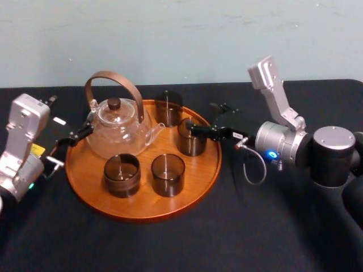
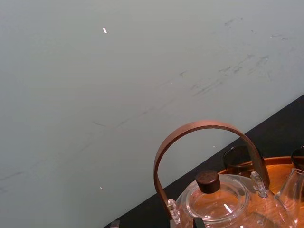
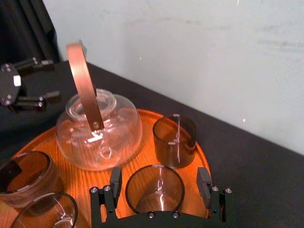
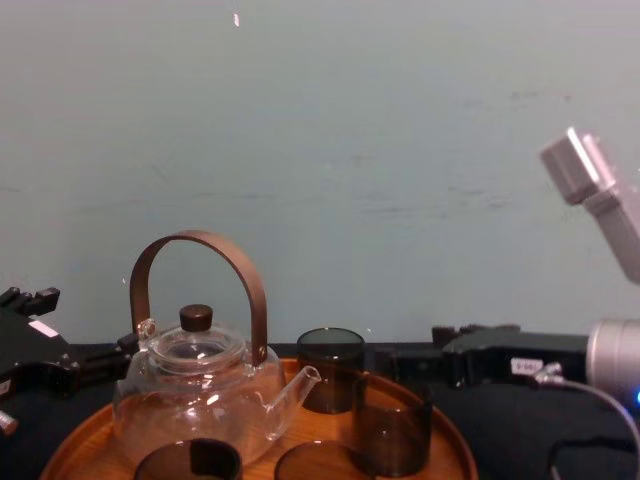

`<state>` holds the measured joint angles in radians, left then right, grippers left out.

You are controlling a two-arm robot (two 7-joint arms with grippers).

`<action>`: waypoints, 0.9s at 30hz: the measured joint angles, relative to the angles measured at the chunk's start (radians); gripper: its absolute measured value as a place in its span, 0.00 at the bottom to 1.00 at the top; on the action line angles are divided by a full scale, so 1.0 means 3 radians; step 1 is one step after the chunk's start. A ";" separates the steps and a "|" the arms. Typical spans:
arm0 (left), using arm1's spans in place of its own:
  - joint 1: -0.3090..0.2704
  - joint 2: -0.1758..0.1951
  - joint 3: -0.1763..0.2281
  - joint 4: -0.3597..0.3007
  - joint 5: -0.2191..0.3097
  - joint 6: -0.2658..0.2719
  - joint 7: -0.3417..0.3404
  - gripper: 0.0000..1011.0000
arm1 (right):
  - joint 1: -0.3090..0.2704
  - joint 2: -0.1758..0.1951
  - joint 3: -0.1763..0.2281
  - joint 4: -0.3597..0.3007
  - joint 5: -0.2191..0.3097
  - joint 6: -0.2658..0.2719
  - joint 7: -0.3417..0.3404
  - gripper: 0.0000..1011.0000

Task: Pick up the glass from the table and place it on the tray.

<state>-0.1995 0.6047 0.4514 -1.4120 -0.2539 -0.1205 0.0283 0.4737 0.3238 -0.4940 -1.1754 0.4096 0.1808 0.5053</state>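
At the right side of the tray (image 1: 142,207) the glass (image 1: 191,139) stands on the wood, with the jaws of the right end effector (image 3: 159,185) spread either side, not touching it. Placing looks done; only backing away remains. The left end effector (image 1: 79,136) sits open by the tray's left edge.

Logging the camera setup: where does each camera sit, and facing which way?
Head: high, looking down on the tray; both arms, left tool, right tool.
Chest: low, facing teapot and wall; right arm.
Left wrist: by the teapot, facing the wall; own fingertips.
Right wrist: behind the right tool, facing a glass between open fingers.
Head and right wrist share that glass.
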 joint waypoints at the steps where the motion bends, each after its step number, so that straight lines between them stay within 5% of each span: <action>1: 0.0000 0.0000 0.0000 0.0000 0.0000 0.0000 0.0000 0.99 | -0.0024 0.0023 0.0018 -0.0060 0.0012 -0.0012 -0.0005 0.99; 17: 0.0000 0.0000 0.0000 0.0000 0.0000 0.0000 0.0000 0.99 | -0.0544 0.0440 0.0371 -0.0825 0.0231 -0.0215 -0.0108 0.99; 27: 0.0000 0.0000 0.0000 0.0000 0.0000 0.0000 0.0000 0.99 | -0.0831 0.0629 0.0644 -0.0913 0.0391 -0.0364 -0.0173 0.99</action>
<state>-0.1995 0.6047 0.4514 -1.4120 -0.2539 -0.1205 0.0283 0.2243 0.5126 -0.3007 -1.4492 0.5270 0.0714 0.4533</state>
